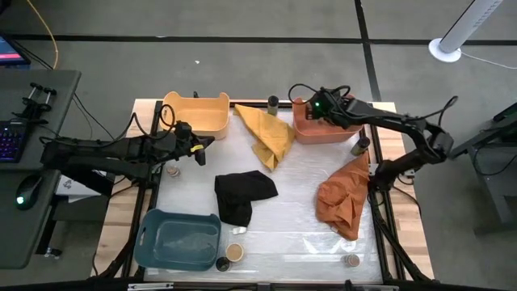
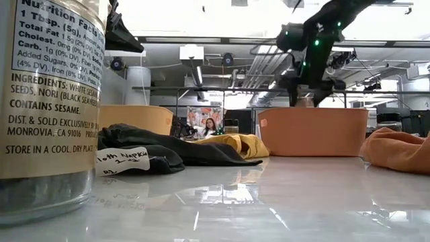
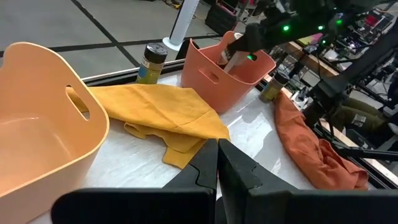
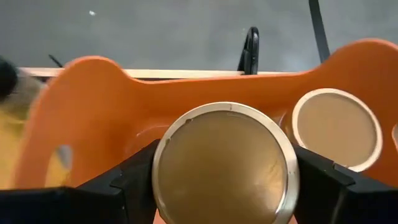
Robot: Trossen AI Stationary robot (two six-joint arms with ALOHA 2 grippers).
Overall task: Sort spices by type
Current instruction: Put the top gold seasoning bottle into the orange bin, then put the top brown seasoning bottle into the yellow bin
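Spice jar [image 2: 47,101] label reads "Nutrition Facts", "INGREDIENTS: WHITE SESAME SEEDS, NORI", "CONTAINS SESAME", "MONROVIA, CA 91016". White tag [image 2: 122,161]: handwritten "Cloth Napkin".

The counter [image 1: 299,234] has a glossy white top that mirrors the ceiling lights, with bare pale wood along its edges. The salmon bin [image 4: 93,106], yellow bin [image 3: 37,124] and blue bin [image 1: 178,238] are smooth moulded plastic with a matt sheen. The yellow cloth [image 3: 161,115], black cloth [image 1: 242,194] and orange cloth [image 1: 343,198] are soft, matt, creased fabric. The right pincer [image 4: 225,177] has matt black plastic fingers closed on a jar [image 4: 225,165] whose lid is smooth brushed tan metal with a bright rim. The near jar [image 2: 47,101] is clear glass carrying a printed paper label.
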